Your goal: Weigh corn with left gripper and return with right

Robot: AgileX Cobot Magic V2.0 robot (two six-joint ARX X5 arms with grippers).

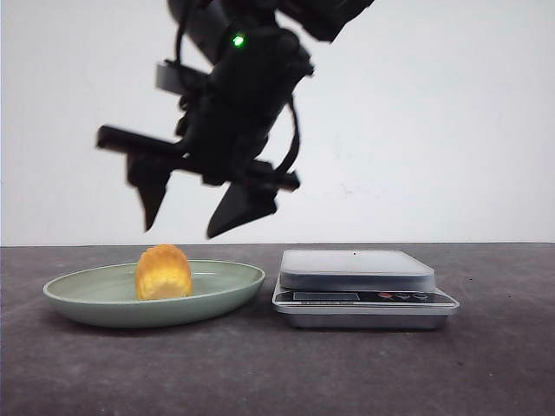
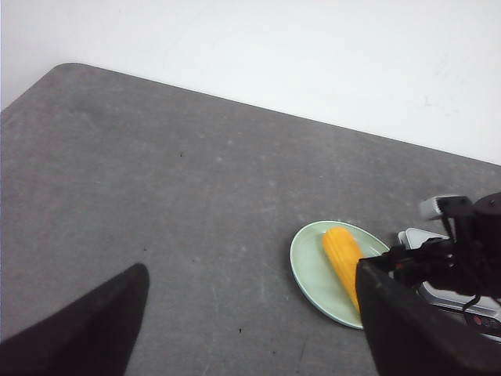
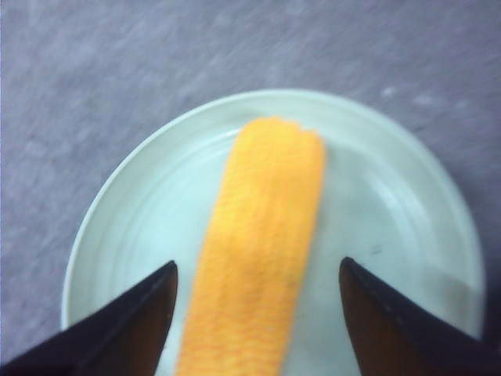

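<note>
The yellow-orange corn [image 1: 163, 273] lies on a pale green plate [image 1: 87, 299] at the left of the table. A black gripper [image 1: 180, 230] with a green light hangs open a little above it. The right wrist view looks straight down on the corn [image 3: 262, 235] and plate [image 3: 391, 196], so this is my right gripper [image 3: 257, 270], its fingers on either side of the cob and apart from it. My left gripper [image 2: 250, 329] is open and empty, high over bare table. From there the corn [image 2: 342, 254] and plate [image 2: 309, 266] lie some way off.
A silver kitchen scale [image 1: 355, 269] with an empty platform stands just right of the plate. The left wrist view shows a corner of the scale [image 2: 412, 235] behind the right arm [image 2: 462, 251]. The dark grey table ends at a white wall.
</note>
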